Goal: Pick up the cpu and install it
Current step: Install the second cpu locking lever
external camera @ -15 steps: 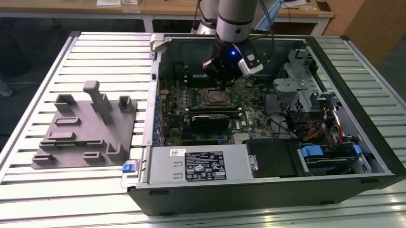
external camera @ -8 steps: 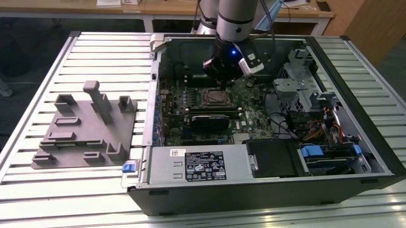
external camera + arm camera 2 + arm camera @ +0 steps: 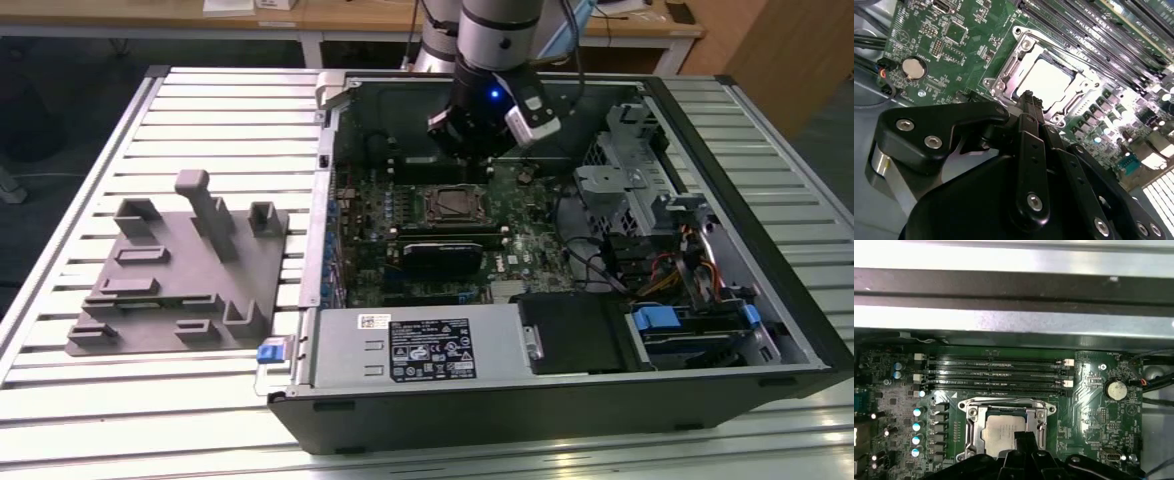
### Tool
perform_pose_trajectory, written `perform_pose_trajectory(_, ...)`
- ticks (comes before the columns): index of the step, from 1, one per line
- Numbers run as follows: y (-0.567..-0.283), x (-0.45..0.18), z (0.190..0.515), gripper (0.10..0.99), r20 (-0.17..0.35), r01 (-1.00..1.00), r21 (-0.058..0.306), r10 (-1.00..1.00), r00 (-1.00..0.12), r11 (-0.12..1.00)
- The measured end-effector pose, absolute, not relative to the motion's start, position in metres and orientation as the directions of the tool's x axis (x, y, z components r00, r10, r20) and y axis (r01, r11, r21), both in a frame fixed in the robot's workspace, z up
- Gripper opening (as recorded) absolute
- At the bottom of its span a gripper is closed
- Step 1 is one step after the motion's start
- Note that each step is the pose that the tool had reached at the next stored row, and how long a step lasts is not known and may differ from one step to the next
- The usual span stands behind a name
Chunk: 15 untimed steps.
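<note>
The cpu (image 3: 1046, 80) lies flat inside the socket frame (image 3: 1004, 75) on the green motherboard, its silvery-white top facing up; the first wrist view shows the cpu (image 3: 1000, 432) there too. My gripper (image 3: 1026, 96) hovers just above the socket's edge with its black fingers pressed together and nothing between them. In the first wrist view the gripper (image 3: 1022, 436) overlaps one side of the chip. In the exterior view the gripper (image 3: 474, 150) hangs over the open computer case, slightly behind the socket frame (image 3: 451, 204).
A grey plastic tray (image 3: 174, 270) sits on the slatted table at the exterior view's left. Inside the case are memory slots (image 3: 994, 372), a black block with a fan (image 3: 447, 256), a power supply (image 3: 414, 345), a drive cage (image 3: 641, 190) and cables (image 3: 681, 270).
</note>
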<state>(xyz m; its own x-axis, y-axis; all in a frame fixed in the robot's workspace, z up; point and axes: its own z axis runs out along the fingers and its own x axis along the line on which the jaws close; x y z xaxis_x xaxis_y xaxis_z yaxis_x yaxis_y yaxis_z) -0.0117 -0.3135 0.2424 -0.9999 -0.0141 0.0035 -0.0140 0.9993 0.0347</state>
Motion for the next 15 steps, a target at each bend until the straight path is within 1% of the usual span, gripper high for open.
perform_pose_trajectory(15, -0.327, -0.012, 0.242, 0.106, 0.003, -0.014, 0.035, -0.014, -1.000, 0.999)
